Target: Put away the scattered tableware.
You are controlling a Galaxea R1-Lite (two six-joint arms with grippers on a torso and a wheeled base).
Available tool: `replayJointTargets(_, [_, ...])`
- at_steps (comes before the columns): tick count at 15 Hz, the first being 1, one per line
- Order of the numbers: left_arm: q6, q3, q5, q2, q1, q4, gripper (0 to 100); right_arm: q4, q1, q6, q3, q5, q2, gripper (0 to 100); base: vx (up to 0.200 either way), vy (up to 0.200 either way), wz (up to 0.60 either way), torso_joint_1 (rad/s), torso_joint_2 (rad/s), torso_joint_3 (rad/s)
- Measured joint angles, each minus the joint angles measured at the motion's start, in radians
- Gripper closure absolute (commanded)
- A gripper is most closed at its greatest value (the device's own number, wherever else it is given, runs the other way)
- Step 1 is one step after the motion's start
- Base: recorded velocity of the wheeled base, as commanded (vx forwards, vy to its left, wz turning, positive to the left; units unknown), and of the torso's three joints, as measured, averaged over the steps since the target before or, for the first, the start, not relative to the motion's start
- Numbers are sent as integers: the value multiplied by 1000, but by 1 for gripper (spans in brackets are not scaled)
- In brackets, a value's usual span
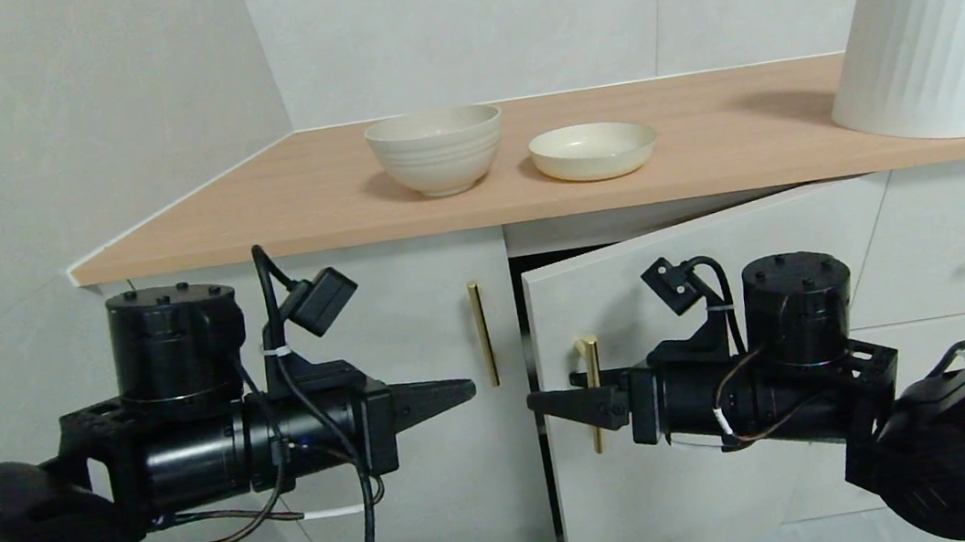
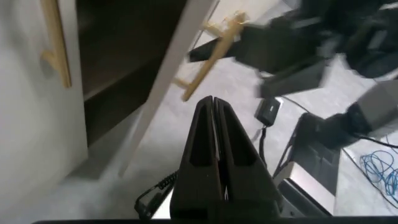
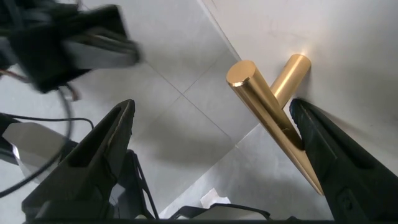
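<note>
Now | right gripper (image 1: 554, 405) spread astride door handle (image 3: 273, 118) | left gripper (image 1: 465, 390) pressed together | bowl (image 1: 436, 149) above

The left arm (image 1: 192, 454) and the right arm (image 1: 783, 391) are both held low with their forearms level, pointing inward at each other from opposite sides. The left gripper (image 1: 462, 391) has its two fingers (image 2: 202, 137) pressed flat together into a single narrow wedge. The right gripper (image 1: 545, 403) faces it tip to tip across a small gap. Its fingers (image 3: 106, 155) are spread wide apart. Each wrist carries a small camera on a bracket above the forearm, the left camera (image 1: 319, 302) and the right camera (image 1: 666, 283), with cables looping down beside them.
</note>
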Motion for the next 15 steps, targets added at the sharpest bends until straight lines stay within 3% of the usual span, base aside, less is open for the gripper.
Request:
replayJointTargets(4, [-21, 19, 46, 148, 18, -275, 100, 0, 0, 0, 1, 0, -1, 0, 0, 0, 0, 0, 0, 0])
replayJointTargets(6, [-25, 35, 119, 247, 3, -430, 100, 0, 0, 0, 2, 0, -1, 0, 0, 0, 0, 0, 0, 0])
replayJointTargets(9, [-29, 44, 254, 398, -62, -743, 100, 0, 0, 0, 2, 0, -2, 0, 0, 0, 0, 0, 0, 0])
replayJointTargets(11, [-30, 46, 278, 476, -106, -850, 100, 0, 0, 0, 2, 0, -3, 0, 0, 0, 0, 0, 0, 0])
replayJointTargets(15, [-30, 46, 273, 549, -130, -903, 100, -2, 0, -1, 9, 0, -5, 0, 0, 0, 0, 0, 0, 0])
